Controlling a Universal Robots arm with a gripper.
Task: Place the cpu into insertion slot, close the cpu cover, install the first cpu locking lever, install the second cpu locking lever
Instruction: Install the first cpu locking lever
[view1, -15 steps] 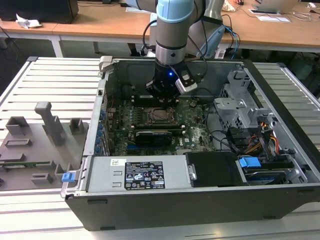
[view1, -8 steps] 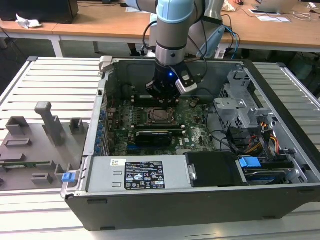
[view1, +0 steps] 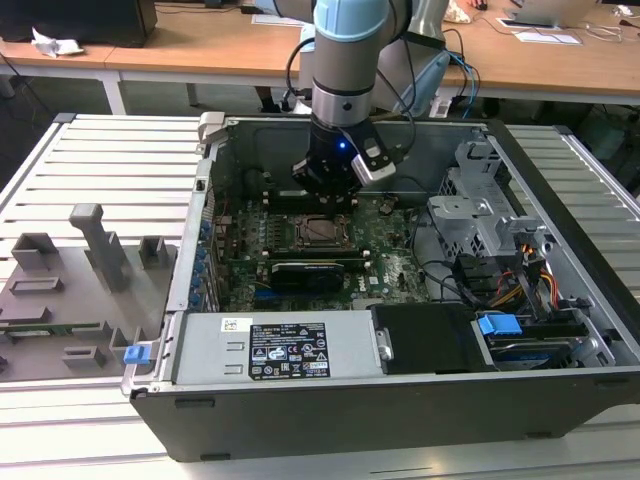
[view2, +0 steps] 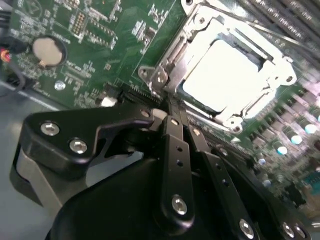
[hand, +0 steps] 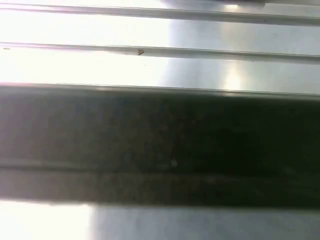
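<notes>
The cpu (view2: 225, 75) lies flat in the insertion slot (view1: 302, 232), its metal top glaring bright in the second wrist view. The silvery cpu cover (view2: 176, 52) lies down around it, framing the chip through its window. My gripper (view2: 170, 114) hangs just above the socket's near corner with its black fingers (view2: 175, 145) pressed together and nothing visible between them. A bent metal tab (view2: 150, 75) at that corner sits right ahead of the fingertips. In the exterior view the gripper (view1: 326, 195) is low inside the case, at the far edge of the socket.
The open computer case (view1: 205, 200) walls in the motherboard. A long black card (view1: 305, 272) lies in front of the socket, a power supply (view1: 280, 350) at the front, a metal drive cage (view1: 480, 200) at the exterior view's right. Grey fixtures (view1: 90, 260) stand outside the case.
</notes>
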